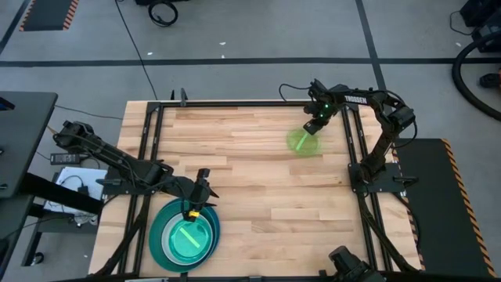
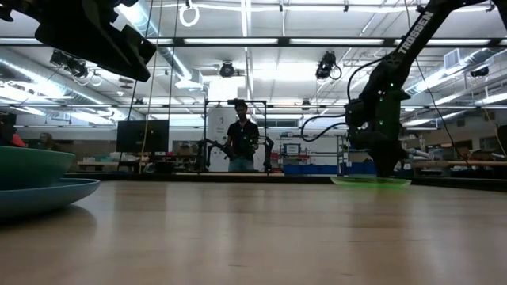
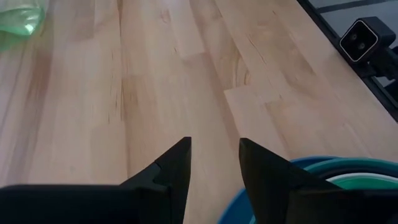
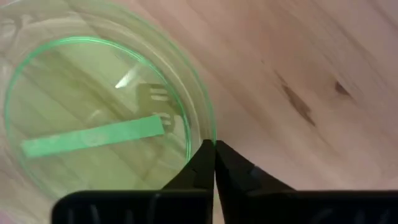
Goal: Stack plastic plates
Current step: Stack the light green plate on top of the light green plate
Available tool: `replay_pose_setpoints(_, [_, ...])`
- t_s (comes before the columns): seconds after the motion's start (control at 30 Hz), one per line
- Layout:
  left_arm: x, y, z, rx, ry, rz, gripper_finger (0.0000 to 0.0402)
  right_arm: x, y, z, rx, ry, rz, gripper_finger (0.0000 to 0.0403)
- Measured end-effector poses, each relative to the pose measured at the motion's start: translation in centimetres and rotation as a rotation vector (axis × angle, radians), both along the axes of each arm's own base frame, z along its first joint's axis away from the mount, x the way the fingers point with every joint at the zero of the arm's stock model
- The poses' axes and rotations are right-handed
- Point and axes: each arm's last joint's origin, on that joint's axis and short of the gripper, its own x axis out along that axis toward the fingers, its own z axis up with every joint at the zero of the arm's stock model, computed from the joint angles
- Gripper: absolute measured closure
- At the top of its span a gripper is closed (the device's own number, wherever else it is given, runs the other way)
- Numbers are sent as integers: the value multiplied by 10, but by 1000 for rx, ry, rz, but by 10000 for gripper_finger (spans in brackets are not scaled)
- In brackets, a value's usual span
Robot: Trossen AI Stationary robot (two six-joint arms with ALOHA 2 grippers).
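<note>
A small translucent lime green plate (image 1: 302, 142) lies flat on the table's far right part; it also shows low on the table in the low view (image 2: 371, 181). My right gripper (image 1: 314, 125) is shut on its far rim. A stack of plates (image 1: 184, 235) sits at the near left: a blue plate at the bottom, a teal one on it, and smaller translucent ones nested on top. My left gripper (image 1: 196, 205) hovers open over the stack's far edge (image 3: 323, 167), touching nothing (image 3: 214, 146). My right gripper (image 4: 213, 149) pinches the lime green plate's raised rim (image 4: 207, 127) between its two fingertips, at the plate's far edge. The fingers come from above, pointing down. The plate still lies flat with its bottom on the table (image 2: 360, 182).
Black metal frame rails (image 1: 149, 141) run along the table's left and right sides. A small camera (image 3: 360, 38) sits at the table's edge. Bare wood (image 1: 250, 180) lies between the stack and the lime plate. A person (image 2: 242, 142) stands in the room beyond.
</note>
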Motion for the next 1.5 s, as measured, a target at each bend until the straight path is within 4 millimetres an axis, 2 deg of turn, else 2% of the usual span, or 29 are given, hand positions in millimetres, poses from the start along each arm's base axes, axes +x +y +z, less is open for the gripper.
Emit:
replay_pose_setpoints(0.2, [0, 0, 0, -11, 7, 9, 260, 1, 1, 1, 33, -46, 1, 394])
replay_pose_setpoints(0.33, [0, 0, 0, -14, 8, 11, 260, 6, 0, 10, 99, -122, -5, 398])
replay_pose_setpoints(0.5, [-1, 0, -1, -32, 20, 27, 260, 21, 0, 21, 102, -149, -49, 398])
replay_pose_setpoints(0.6, [-6, 1, -2, -52, 97, 62, 260, 35, 4, 26, 82, -158, -32, 399])
replay_pose_setpoints(0.73, [-16, -1, 0, -75, 144, 74, 260, 60, 19, 34, 76, -167, 15, 400])
replay_pose_setpoints(0.93, [-26, -5, 14, -97, 71, 53, 260, 100, 44, 51, 47, -194, 59, 400])
replay_pose_setpoints(1.13, [-32, -6, 13, -189, 125, 130, 260, 135, 74, 73, -20, -216, 105, 400])
replay_pose_setpoints(1.3, [-32, -4, 11, -254, 145, 261, 260, 156, 99, 85, -77, -239, 121, 400])
replay_pose_setpoints(1.5, [-34, 3, 8, -170, 118, 388, 260, 173, 122, 88, -218, -257, 134, 400])
